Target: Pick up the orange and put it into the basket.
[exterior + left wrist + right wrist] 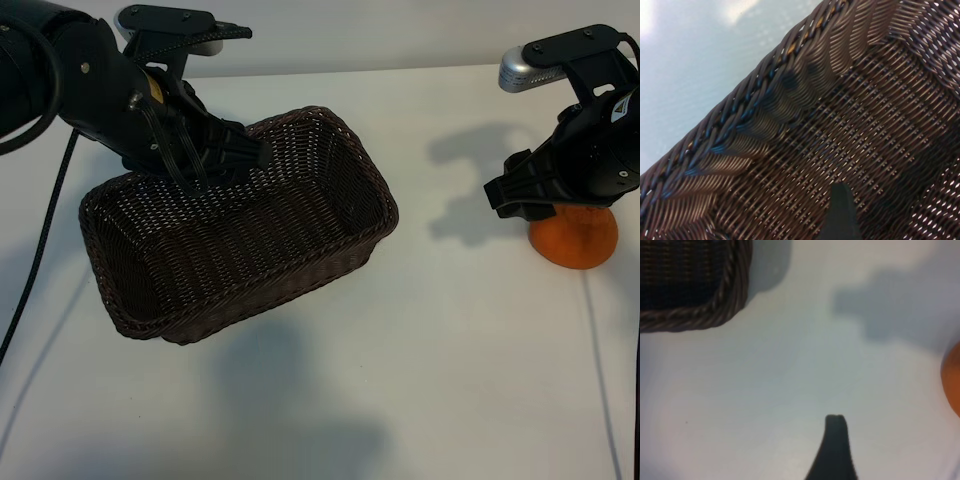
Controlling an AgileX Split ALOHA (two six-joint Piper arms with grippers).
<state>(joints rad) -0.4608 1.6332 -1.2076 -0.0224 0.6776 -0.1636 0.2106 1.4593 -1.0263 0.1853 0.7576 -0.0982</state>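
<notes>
White, smooth tabletop (pixel 420 380) fills the scene, matte and bare across its near half, with soft shadows of the arms on it.

At the left, the left gripper (pixel 235 152) hangs over the far long rim of the basket (pixel 300 250), its jaws spread apart; I cannot tell whether its dark fingers touch the wicker. One basket only: rectangular, dark brown, tightly woven, with rounded corners, sloping sides and a braided rope-like rim. It lies at an angle, its left corner nearer, its right corner farther. Nothing lies inside it.

Open table separates the basket's right end from the one orange (pixel 573 240), which sits well apart at the right, near the table's right edge. It is round, bright and slightly dimpled, resting on the surface.

Over the orange is the right gripper (pixel 515 195), jaws wide, its black body covering the fruit's top. In the right wrist view only the orange's edge (pixel 952 377) shows beside one finger (pixel 835 445); nothing is gripped.
</notes>
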